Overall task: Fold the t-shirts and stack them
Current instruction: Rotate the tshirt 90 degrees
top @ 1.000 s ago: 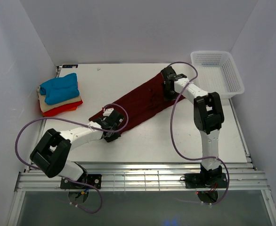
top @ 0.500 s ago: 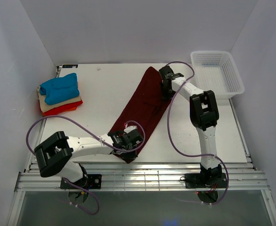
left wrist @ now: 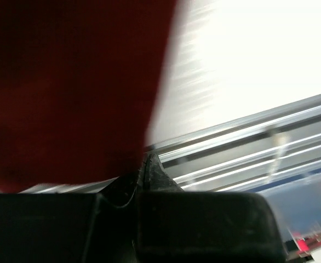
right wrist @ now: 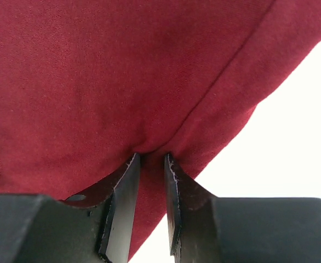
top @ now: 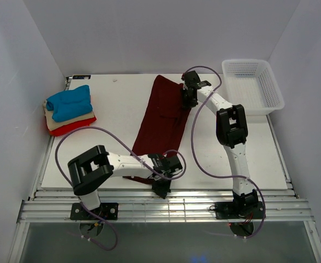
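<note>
Maroon t-shirt (top: 163,118) is laid out as a long strip on the white table (top: 111,109), running from the far middle down to the near edge. A white mesh basket (top: 274,96) is set at the far right corner. At the far left, three folded shirts are piled: the blue t-shirt (top: 69,102) on top, the beige t-shirt (top: 53,121) beneath it, the red-orange t-shirt (top: 73,127) lowest. A fold at the strip's far end is clamped between the fingers of the right gripper (right wrist: 151,159). The near end is pinched by the left gripper (left wrist: 143,170), its fingers pressed together, though that view is blurred.
</note>
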`<control>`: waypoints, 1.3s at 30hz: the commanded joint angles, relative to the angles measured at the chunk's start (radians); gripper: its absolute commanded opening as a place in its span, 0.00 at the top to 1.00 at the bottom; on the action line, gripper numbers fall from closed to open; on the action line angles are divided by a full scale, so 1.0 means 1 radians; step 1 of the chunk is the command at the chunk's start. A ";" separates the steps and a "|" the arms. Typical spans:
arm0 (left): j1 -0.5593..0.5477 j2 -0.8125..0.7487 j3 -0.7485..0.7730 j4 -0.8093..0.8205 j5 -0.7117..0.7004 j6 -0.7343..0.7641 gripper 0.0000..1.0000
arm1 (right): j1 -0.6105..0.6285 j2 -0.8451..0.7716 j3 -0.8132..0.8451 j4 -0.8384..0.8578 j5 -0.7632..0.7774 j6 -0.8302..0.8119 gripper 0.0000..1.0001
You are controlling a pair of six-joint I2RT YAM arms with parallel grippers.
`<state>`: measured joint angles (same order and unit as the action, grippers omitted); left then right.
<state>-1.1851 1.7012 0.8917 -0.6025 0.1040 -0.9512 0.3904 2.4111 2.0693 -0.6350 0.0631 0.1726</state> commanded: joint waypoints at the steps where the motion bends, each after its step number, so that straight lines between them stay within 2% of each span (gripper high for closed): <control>1: -0.056 0.170 0.071 -0.003 0.042 0.037 1.00 | -0.004 0.082 0.028 0.026 -0.121 -0.001 0.69; 4: -0.073 0.253 0.188 -0.023 0.027 0.071 1.00 | -0.007 0.088 0.044 0.041 -0.143 0.002 0.69; 7: -0.076 0.255 0.272 -0.037 -0.038 0.078 1.00 | -0.005 0.060 0.019 0.078 -0.170 -0.005 0.69; 11: -0.077 0.196 0.403 -0.057 -0.167 0.107 1.00 | -0.008 -0.051 -0.043 0.147 -0.164 -0.039 0.69; 18: -0.077 0.045 0.607 -0.065 -0.400 0.206 1.00 | -0.008 -0.245 -0.041 0.167 -0.128 -0.133 0.67; 22: -0.074 -0.026 0.655 -0.196 -0.582 0.192 1.00 | -0.008 -0.325 -0.038 0.140 -0.115 -0.151 0.65; 25: -0.062 -0.052 0.621 -0.310 -0.631 0.141 1.00 | -0.008 -0.337 -0.006 0.065 -0.135 -0.148 0.59; 30: -0.053 -0.121 0.432 -0.344 -0.603 0.065 0.99 | -0.005 -0.334 -0.035 -0.012 -0.242 -0.131 0.51; 31: -0.053 -0.142 0.377 -0.348 -0.595 0.051 0.89 | -0.004 -0.339 -0.061 -0.011 -0.261 -0.128 0.50; 32: -0.053 -0.155 0.351 -0.350 -0.586 0.039 0.87 | -0.001 -0.354 -0.089 0.006 -0.264 -0.128 0.49; 33: -0.053 -0.176 0.304 -0.353 -0.586 0.014 0.77 | 0.002 -0.366 -0.147 0.017 -0.264 -0.128 0.49; 35: -0.053 -0.196 0.267 -0.353 -0.587 0.002 0.65 | 0.010 -0.372 -0.185 0.032 -0.266 -0.125 0.49; 39: -0.053 -0.218 0.208 -0.359 -0.595 -0.008 0.59 | 0.027 -0.379 -0.248 0.063 -0.273 -0.108 0.50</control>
<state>-1.2381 1.5700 1.1126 -0.9508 -0.4702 -0.9226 0.3988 2.0644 1.8324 -0.5945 -0.1749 0.0517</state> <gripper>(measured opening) 0.404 0.503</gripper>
